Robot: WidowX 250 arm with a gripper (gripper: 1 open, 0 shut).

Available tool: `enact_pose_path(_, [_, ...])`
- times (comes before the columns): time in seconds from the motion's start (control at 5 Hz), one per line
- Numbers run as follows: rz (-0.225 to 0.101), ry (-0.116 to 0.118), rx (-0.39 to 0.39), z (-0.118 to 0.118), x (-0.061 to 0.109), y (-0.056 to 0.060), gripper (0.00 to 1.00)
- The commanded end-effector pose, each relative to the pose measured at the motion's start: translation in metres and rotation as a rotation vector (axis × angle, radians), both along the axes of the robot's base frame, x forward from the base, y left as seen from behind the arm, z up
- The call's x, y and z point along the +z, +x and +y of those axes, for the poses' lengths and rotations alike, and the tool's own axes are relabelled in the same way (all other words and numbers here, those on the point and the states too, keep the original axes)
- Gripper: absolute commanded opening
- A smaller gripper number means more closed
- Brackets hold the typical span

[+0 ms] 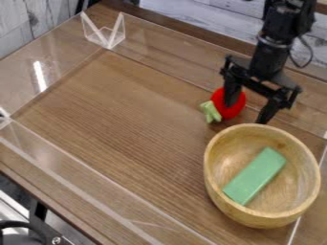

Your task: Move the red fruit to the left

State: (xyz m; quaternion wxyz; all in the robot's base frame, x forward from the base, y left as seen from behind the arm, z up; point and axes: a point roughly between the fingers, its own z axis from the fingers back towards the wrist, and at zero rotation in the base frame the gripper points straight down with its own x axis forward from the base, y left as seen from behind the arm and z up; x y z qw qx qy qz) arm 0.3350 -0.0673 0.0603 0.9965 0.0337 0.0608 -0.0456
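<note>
The red fruit (228, 107) is lying on the wooden desk (115, 115), toward the right side of the view and just above the rim of the wooden bowl (262, 172), with its pale green leafy end pointing left. The end effector (254, 102) is hanging over the fruit, pointing straight down, with its two dark fingers (273, 107) spread wide; the left one is overlapping the fruit's red body in this view and the right one is standing clear of it, so the jaws are gaping and gripping nothing. Whether a fingertip is touching the fruit cannot be told from here. The black arm is rising up out of the frame toward the top right. Inside the bowl a flat green block (255, 174) is lying at a slant. Clear plastic walls (52, 57) are running around the desk, and a small clear bracket (102, 31) is standing at the far left corner.
</note>
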Motion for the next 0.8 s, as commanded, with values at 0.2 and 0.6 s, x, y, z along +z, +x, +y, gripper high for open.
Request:
enact_pose_path(0.2, [-0.059, 0.003, 0.063, 0.016, 0.009, 0.029, 1.00])
enact_pose_path(0.6, [-0.077, 0.011, 0.155, 0.045, -0.004, 0.034, 1.00])
